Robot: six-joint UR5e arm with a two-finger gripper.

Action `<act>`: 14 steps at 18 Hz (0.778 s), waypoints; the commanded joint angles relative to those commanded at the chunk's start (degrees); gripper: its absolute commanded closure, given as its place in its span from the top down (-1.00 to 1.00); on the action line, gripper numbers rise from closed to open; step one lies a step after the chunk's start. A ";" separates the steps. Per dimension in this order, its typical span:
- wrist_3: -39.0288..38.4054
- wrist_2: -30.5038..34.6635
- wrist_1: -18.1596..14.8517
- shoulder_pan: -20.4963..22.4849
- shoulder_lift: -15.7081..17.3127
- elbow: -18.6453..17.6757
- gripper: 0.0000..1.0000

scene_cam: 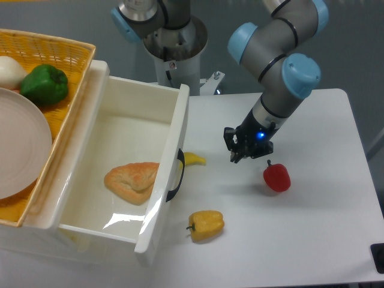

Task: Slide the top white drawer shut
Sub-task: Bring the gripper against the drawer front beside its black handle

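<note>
Table first, white and broad, carrying the whole scene. On its left, the top white drawer stands pulled well out of the cabinet, its front panel angled toward the middle of the table, dark curved handle facing right. Inside on the drawer floor lies a croissant. Up at left, the yellow wicker basket sits above the cabinet, holding a pale plate, a green bell pepper and a white round item. Over the table, the gripper hangs well clear of the surface, well to the right of the drawer front and just up-left of a red bell pepper; whether its fingers are apart or together I cannot tell. A yellow bell pepper lies near the drawer's front corner, and a small yellow piece pokes out beside the handle.
</note>
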 joint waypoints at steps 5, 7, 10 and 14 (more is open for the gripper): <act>-4.84 -5.70 -0.17 -1.76 -0.88 1.94 -1.00; -5.90 -8.17 -0.35 -1.94 -0.88 1.94 -1.00; -5.91 -9.14 -0.44 -2.73 -0.88 1.94 -1.00; -6.08 -10.90 -1.14 -3.43 -0.36 1.33 -1.00</act>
